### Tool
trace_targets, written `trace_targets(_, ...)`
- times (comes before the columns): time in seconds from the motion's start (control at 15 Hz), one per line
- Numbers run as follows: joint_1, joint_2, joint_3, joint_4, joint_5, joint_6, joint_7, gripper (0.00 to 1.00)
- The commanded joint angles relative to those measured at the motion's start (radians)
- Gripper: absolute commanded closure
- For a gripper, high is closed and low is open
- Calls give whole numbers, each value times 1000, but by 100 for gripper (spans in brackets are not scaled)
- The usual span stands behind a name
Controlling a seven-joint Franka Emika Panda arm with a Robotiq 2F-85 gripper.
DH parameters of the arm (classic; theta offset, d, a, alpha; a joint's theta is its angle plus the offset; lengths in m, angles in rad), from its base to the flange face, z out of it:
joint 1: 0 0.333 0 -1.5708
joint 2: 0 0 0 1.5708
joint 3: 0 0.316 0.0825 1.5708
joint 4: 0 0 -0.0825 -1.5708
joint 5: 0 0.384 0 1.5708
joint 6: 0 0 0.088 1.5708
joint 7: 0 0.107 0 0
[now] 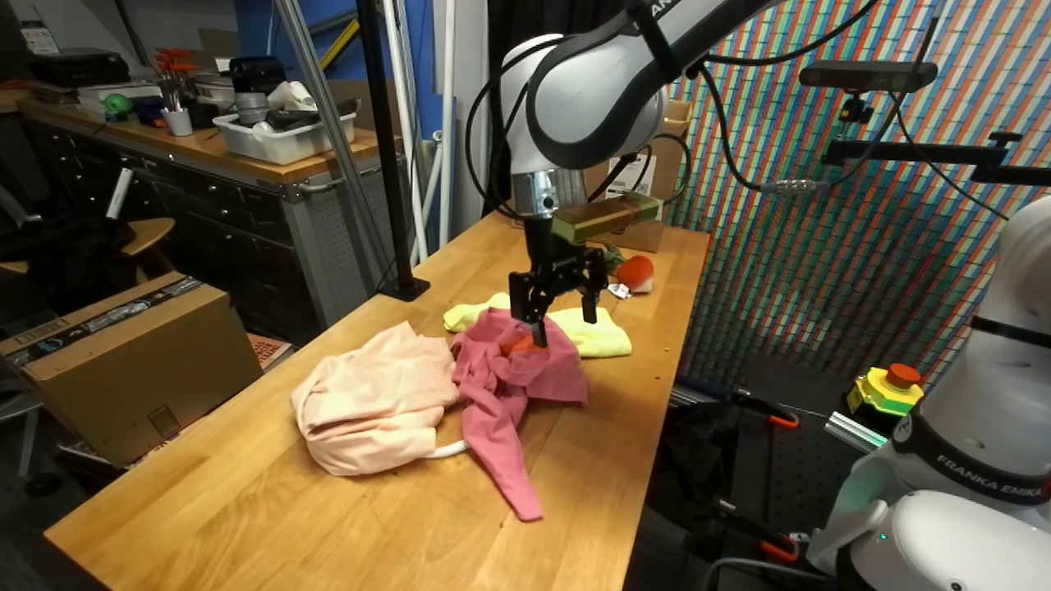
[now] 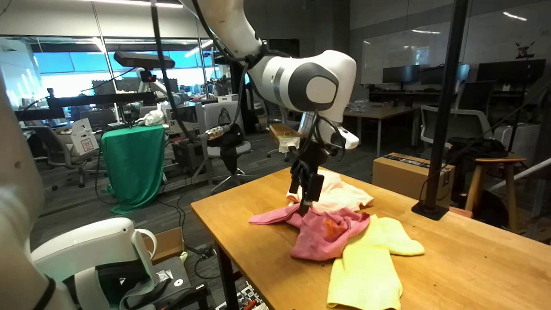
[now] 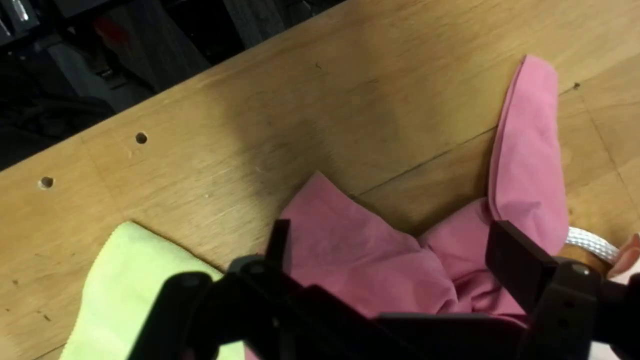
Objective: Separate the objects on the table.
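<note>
pink cloth (image 1: 513, 386) lying beneath the gripper (image 1: 565, 324)

in an exterior view the gripper is hanging with its jaws spread, pinching nothing, and the pink cloth is bunching just below; whether they are touching, the views are not showing clearly. its narrow tail is pointing to the near side of the surface (image 1: 328, 525), and the jaws are spanning across that line, so a straight descent is probably suiting a pinch on the bunched body. the yellow cloth (image 1: 603, 338) is lying on the far side, seemingly partly under the pink; the cream cloth (image 1: 378, 402) is lying left, a white cord (image 1: 447, 450) showing between.
</note>
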Motion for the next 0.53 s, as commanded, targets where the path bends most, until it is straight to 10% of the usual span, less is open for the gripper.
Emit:
trace_targets(0.0,27,122,2,88,-94,55,-29,0)
trace_targets(0.47,55,264,-20,159,-207,245,-38,0)
